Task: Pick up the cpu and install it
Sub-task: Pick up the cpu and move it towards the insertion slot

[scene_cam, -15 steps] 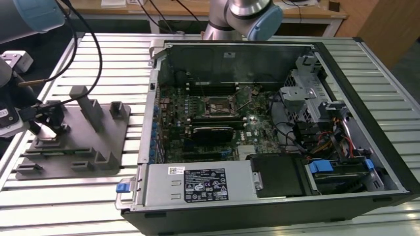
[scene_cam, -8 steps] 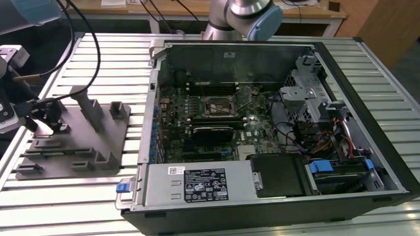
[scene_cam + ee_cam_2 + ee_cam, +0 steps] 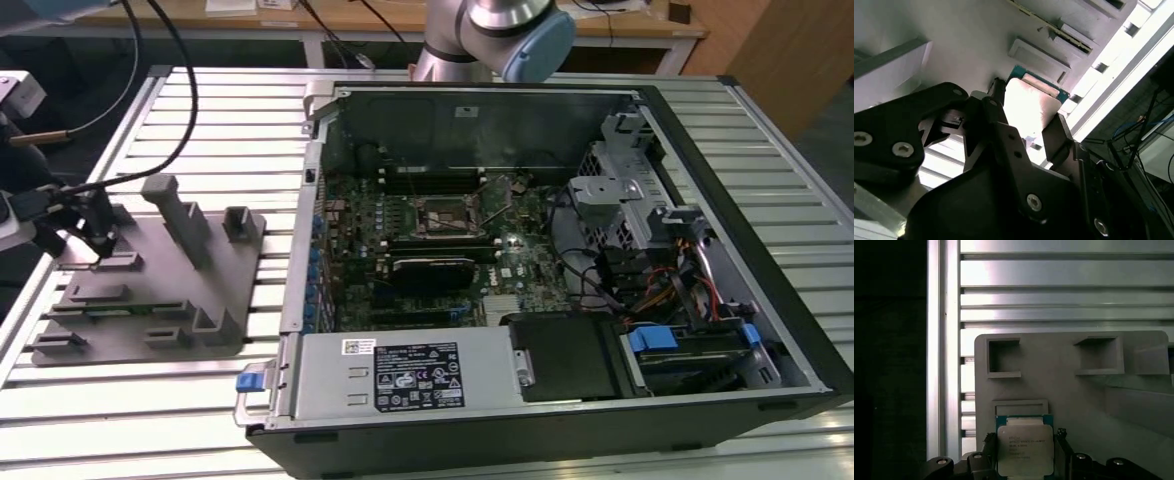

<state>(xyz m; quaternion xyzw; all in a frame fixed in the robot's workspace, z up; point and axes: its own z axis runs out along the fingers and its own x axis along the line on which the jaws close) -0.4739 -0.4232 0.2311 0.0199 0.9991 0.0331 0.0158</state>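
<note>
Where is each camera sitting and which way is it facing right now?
Exterior view: off the arm, high up, looking down on the open computer case and grey tray; the arm and claw show.
Second wrist view: on the wrist, looking along the claw toward the cpu.
First wrist view: on the wrist, looking down on the tray, cpu and claw.
Shared: both wrist views show the cpu at the claw, by the tray.
</note>
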